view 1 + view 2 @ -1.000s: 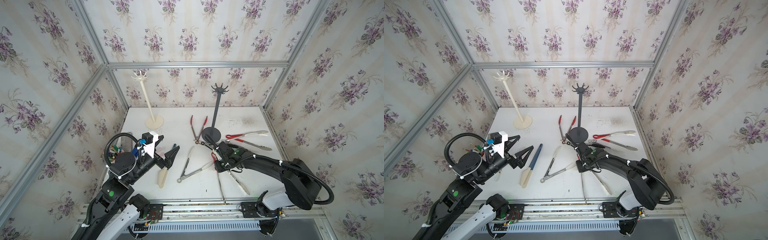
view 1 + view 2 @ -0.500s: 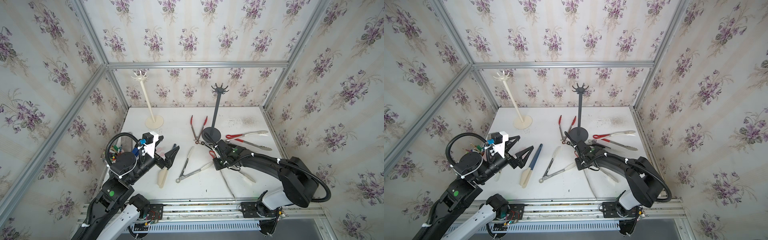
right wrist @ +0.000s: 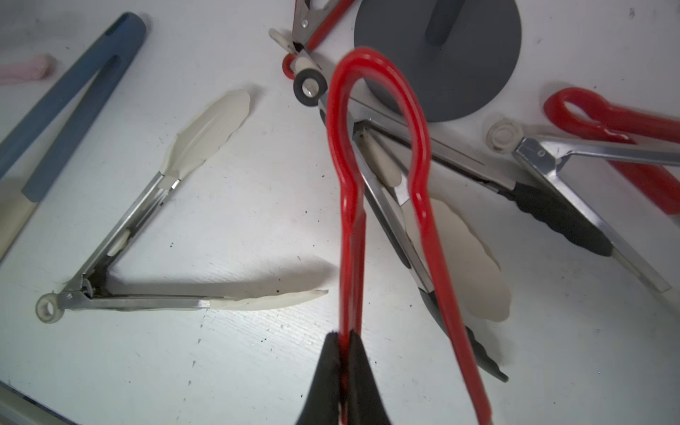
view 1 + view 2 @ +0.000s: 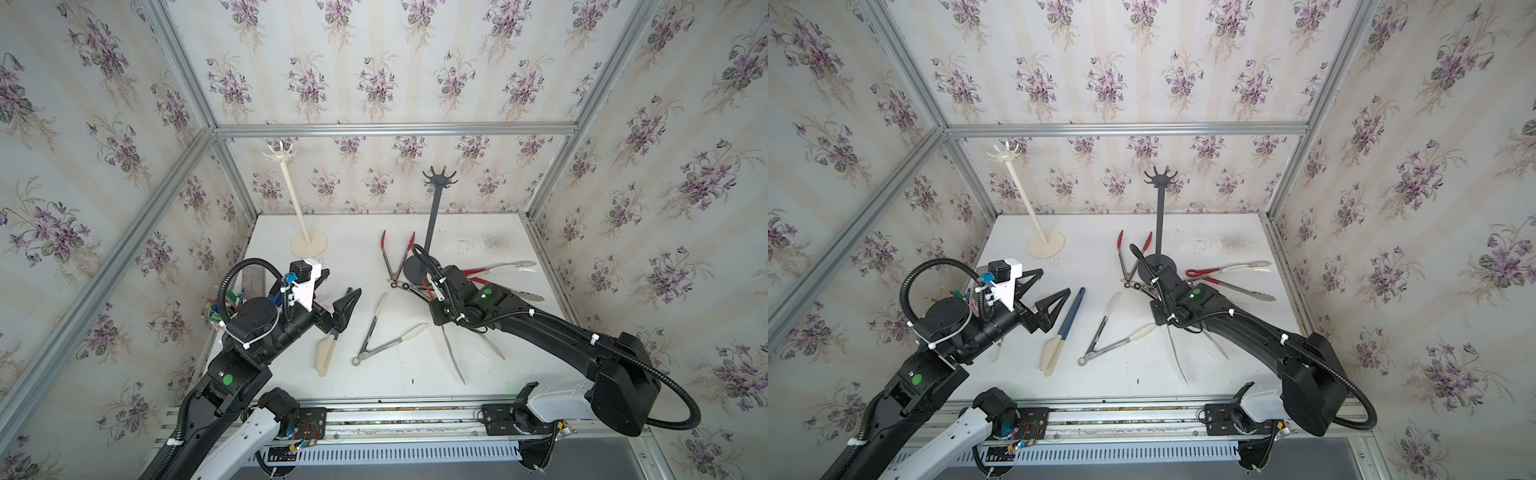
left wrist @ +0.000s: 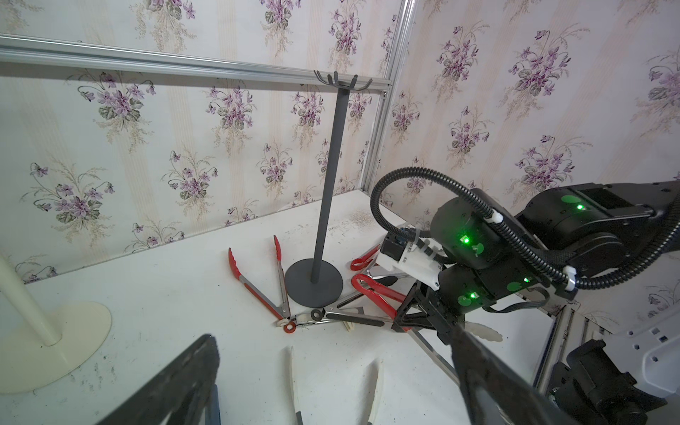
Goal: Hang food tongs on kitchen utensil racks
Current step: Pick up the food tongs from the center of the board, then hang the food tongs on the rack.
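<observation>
My right gripper (image 3: 344, 342) pinched 1 limb of the red tongs (image 3: 347, 228), loop end toward the dark grey rack (image 3: 460, 73) just ahead. My left gripper (image 4: 1054, 281) gaped empty, farther off.

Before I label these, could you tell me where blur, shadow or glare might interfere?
In both top views, light is even and the table sharp, shadows faint. In the right wrist view, the red-handled tongs in the shut right gripper smear near the lens; the cream-tipped tongs cast soft shadows. In the left wrist view, the left gripper is dark and blurred.
</observation>
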You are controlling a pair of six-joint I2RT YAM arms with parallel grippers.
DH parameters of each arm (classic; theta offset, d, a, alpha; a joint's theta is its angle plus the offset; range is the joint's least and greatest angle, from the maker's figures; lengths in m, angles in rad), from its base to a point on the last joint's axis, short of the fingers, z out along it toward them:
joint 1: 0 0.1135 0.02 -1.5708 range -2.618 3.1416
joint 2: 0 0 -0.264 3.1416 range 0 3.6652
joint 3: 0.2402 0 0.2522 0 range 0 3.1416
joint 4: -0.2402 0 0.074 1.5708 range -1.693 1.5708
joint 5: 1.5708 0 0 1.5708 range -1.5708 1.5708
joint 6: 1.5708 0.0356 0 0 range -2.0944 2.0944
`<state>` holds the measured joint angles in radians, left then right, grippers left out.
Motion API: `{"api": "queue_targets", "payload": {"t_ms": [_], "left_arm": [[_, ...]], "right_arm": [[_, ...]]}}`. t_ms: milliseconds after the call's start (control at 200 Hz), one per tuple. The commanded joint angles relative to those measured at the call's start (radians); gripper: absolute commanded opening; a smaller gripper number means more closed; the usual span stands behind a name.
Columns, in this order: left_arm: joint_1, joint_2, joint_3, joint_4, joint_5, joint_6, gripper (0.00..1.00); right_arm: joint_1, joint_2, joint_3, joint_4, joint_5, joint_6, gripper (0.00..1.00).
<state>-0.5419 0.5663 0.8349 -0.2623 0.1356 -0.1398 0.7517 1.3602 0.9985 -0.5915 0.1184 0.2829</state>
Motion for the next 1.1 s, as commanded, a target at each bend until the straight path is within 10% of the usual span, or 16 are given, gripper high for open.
{"api": "queue_targets", "payload": {"t_ms": [0,1094], "left_arm": [[0.000,-0.002,0.007,0.021,-0.005,0.008,0.99],[0.000,0.000,0.004,0.028,-0.031,0.013,0.99]], "right_arm": [[-0.003,-0.016,0.038,-0.014,0.042,-0.022,0.00],[-0.042,-0.284,0.183,0.256,0.104,-0.091,0.00]]}}
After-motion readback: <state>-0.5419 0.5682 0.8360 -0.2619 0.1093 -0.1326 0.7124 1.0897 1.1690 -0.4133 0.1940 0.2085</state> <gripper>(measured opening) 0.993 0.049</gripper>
